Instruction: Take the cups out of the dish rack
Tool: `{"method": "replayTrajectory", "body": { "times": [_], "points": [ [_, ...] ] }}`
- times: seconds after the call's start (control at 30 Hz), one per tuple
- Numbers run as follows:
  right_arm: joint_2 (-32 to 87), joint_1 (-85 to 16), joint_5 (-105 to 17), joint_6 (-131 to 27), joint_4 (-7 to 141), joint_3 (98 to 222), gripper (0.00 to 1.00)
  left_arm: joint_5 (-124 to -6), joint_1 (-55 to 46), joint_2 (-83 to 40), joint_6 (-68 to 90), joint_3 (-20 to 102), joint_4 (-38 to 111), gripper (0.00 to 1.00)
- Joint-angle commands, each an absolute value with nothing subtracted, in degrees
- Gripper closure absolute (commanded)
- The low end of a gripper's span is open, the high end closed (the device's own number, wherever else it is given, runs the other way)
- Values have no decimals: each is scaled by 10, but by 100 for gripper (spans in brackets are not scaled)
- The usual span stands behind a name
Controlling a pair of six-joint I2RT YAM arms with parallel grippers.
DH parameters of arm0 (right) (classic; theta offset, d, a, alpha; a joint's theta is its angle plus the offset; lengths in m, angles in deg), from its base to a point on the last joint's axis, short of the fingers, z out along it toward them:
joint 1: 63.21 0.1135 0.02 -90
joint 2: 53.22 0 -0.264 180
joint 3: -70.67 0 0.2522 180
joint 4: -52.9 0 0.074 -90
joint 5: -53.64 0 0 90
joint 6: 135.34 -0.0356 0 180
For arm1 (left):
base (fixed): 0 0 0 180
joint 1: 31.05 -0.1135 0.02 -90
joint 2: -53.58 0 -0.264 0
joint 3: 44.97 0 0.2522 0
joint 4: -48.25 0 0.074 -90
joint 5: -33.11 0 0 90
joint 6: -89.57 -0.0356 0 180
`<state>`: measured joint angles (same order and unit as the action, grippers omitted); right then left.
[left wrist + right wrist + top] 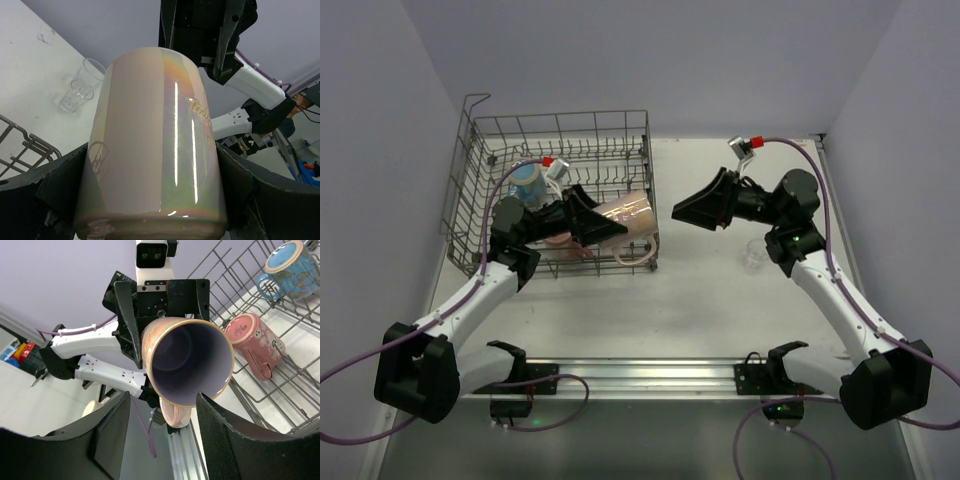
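My left gripper (610,222) is shut on a pale pink-cream handled mug (628,218), held sideways at the right edge of the dish rack (562,117) with its mouth pointing right. In the left wrist view the mug (145,110) fills the space between the fingers. My right gripper (682,212) faces the mug's mouth (187,362); its jaws stand apart, still short of the rim. A clear glass tumbler (755,255) stands on the table under the right arm. A blue mug (525,180) and a pink mug (255,342) remain in the rack.
The rack's tall wire wall (270,415) runs just right of the held mug in the right wrist view. The tumbler (80,85) shows beyond the mug in the left wrist view. White tabletop stretches between the rack and the arm bases (650,375).
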<state>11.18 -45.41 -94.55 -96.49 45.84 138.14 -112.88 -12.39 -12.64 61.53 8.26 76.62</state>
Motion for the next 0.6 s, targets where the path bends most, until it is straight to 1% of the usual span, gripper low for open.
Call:
{"method": "replayTrajectory", "body": {
  "times": [0.0,0.43,0.57],
  "points": [
    [126,-444,-968,-977,441,1420,43,-1128,-122,-116,629,97,822,100],
    [211,-361,-943,-974,453,1494,46,-1121,-105,-126,629,104,823,100],
    [236,-341,-946,-997,419,1504,51,-1120,-98,-130,629,107,826,100]
  ]
}}
